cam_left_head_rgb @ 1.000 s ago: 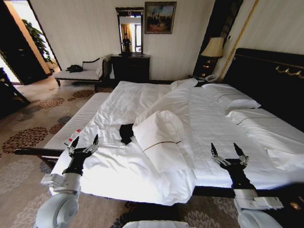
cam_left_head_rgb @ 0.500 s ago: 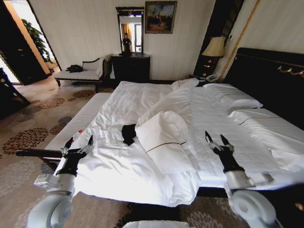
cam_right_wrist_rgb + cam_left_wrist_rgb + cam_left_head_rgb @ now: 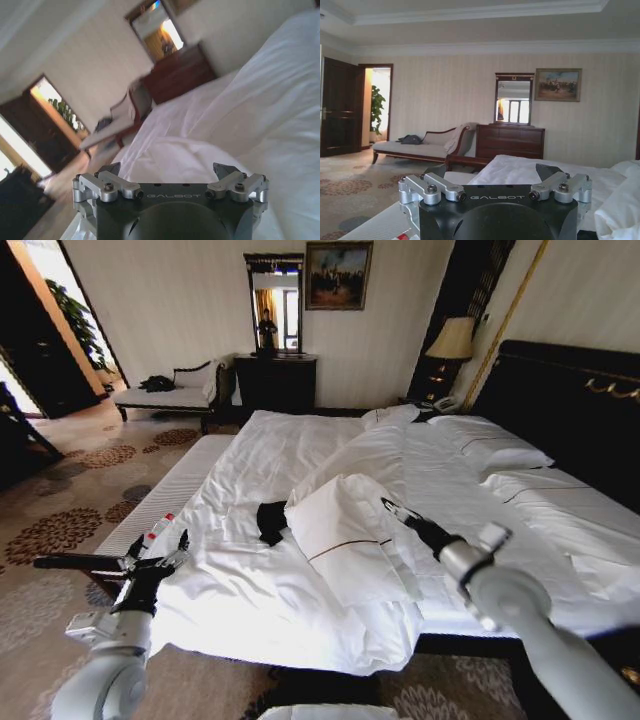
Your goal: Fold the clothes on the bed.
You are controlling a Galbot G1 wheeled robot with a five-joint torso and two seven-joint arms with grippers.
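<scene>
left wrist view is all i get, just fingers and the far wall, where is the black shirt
Observer: The black T-shirt lies bunched on the bed, against the folded white duvet.
Operator: where's my left gripper relative to it
Observer: The left gripper hovers at the bed's near left edge, apart from the shirt, fingers open.
Operator: and the right
Observer: The right gripper reaches over the duvet, past the shirt, fingers open.

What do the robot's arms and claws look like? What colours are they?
Both arms are light grey tubes with rounded joints. Each wrist ends in a black block carrying the white word GALBOT. The left gripper and right gripper have thin, pointed black fingertips on shiny silver links with little bolts. No loose cables show.
</scene>
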